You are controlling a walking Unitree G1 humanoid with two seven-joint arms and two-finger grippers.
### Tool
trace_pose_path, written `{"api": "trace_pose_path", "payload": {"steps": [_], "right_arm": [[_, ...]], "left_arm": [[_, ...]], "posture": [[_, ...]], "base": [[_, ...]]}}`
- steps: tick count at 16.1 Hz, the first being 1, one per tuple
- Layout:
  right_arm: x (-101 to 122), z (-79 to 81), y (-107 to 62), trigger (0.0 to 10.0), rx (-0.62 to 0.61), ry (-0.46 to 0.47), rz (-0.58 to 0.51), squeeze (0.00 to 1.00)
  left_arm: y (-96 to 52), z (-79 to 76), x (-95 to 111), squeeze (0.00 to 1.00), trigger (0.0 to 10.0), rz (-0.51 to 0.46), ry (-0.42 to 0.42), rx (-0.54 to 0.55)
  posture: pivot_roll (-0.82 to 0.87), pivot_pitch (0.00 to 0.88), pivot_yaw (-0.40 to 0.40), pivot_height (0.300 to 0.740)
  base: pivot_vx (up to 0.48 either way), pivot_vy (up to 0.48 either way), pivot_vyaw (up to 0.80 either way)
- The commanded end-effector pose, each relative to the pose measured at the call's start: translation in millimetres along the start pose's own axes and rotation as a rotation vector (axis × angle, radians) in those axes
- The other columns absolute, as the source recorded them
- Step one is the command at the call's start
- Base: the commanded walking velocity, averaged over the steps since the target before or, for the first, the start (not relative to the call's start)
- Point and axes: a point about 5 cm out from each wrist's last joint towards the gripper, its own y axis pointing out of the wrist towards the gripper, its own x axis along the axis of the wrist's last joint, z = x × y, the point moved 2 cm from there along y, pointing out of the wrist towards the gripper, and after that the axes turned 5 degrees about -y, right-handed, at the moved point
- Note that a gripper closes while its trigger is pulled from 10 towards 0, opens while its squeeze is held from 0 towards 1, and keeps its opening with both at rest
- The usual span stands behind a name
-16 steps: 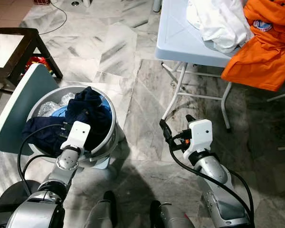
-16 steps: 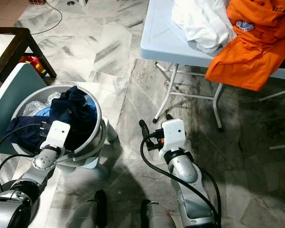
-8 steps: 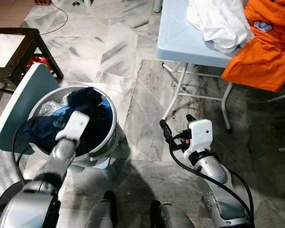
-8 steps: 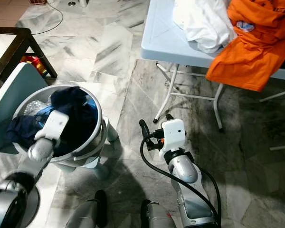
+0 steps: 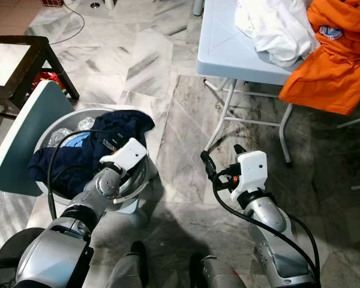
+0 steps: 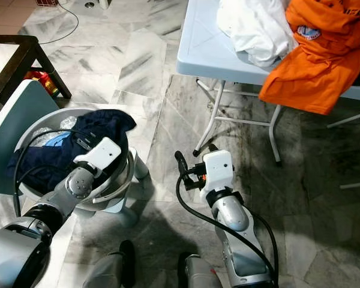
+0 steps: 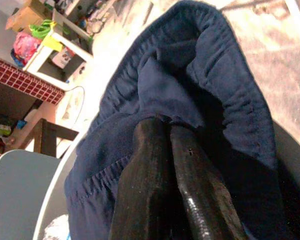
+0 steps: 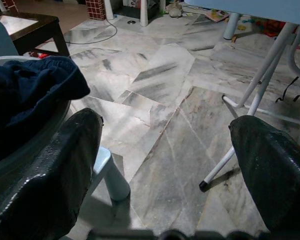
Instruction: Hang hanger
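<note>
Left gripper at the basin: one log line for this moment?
left gripper: shut on dark navy cloth garment | in round grey plastic basin | right gripper: open, idle above marble floor

An orange garment (image 5: pixel 339 57) and white cloth (image 5: pixel 276 27) lie on the folding table (image 5: pixel 225 51).

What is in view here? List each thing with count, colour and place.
Basin: one, grey, on a low stool at the robot's left.
Garment: one, navy, in the basin, draped over its rim.
Table: one, pale blue, folding, ahead right.
Shirt: one, white, on the table.
Orange top: one, hanging over the table edge.
Dark table: one, far left.
Left end effector: shut on the garment.
Right end effector: open, over the floor.
</note>
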Motion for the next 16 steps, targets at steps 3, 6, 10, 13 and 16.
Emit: {"api": "trace_pose_path", "payload": {"steps": [3,6,10,13,16], "right_arm": [[-6.7,0.8,-4.2,10.0,-0.004,0.004,0.026,0.0],[-8.3,0.7,-5.9,10.0,-0.001,0.004,0.032,0.0],[-9.3,3.4,-4.9,10.0,0.008,0.009,0.035,0.0],[-10.0,3.2,-4.9,10.0,0.011,0.01,0.038,0.0],[-10.0,1.7,-5.6,10.0,0.008,0.009,0.039,0.0]], "left_arm": [[-11.2,-2.4,-25.4,1.0,10.0,0.081,0.027,-0.015],[-25.1,14.0,-54.1,1.0,10.0,0.165,-0.015,0.059],[-43.7,29.1,-81.0,1.0,10.0,0.218,-0.023,0.117],[-59.7,32.8,-100.6,1.0,10.0,0.264,-0.017,0.129],[-78.8,36.4,-121.6,1.0,10.0,0.321,0.016,0.138]], "posture": [[-0.11,0.275,-0.028,0.74],[-0.1,0.282,-0.031,0.74],[-0.08,0.288,-0.032,0.74],[-0.08,0.291,-0.032,0.74],[-0.08,0.292,-0.031,0.74]], "base": [[0.0,0.0,0.0],[0.0,0.0,0.0],[0.0,0.0,0.0],[0.0,0.0,0.0],[0.0,0.0,0.0]]}}
